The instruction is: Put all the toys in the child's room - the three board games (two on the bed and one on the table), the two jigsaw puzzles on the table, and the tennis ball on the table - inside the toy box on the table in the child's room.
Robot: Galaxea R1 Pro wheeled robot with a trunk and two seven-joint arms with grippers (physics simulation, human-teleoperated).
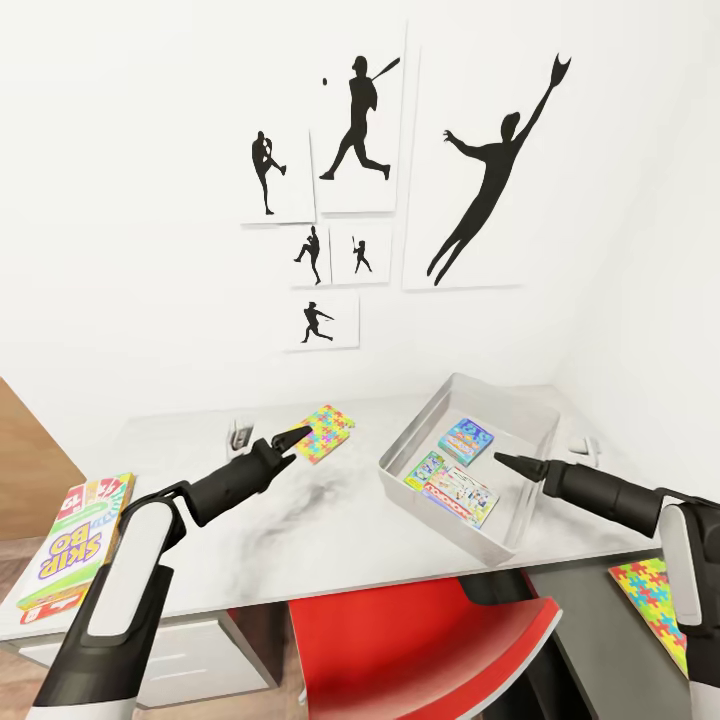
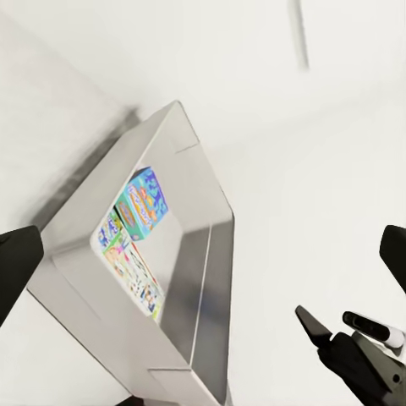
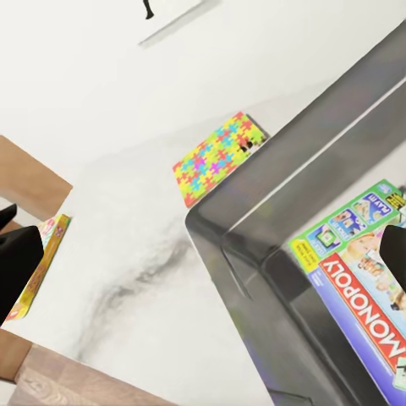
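We see the grey toy box [image 1: 535, 420] on the table [image 1: 330, 530], with the Monopoly box [image 1: 458, 492] and the small blue game [image 1: 467, 439] lying flat inside. Our left gripper [image 1: 303, 432] hangs over the near edge of a jigsaw puzzle [image 1: 325, 431]; our right gripper [image 1: 503, 461] hovers over the toy box. Both look empty, fingers apart. The Skip-Bo box [image 1: 72, 552] lies far left, a second puzzle [image 1: 650, 600] near right.

White walls carry black baseball silhouette prints [image 1: 360, 165]; a red chair [image 1: 420, 640] sits on wood flooring [image 1: 25, 460].
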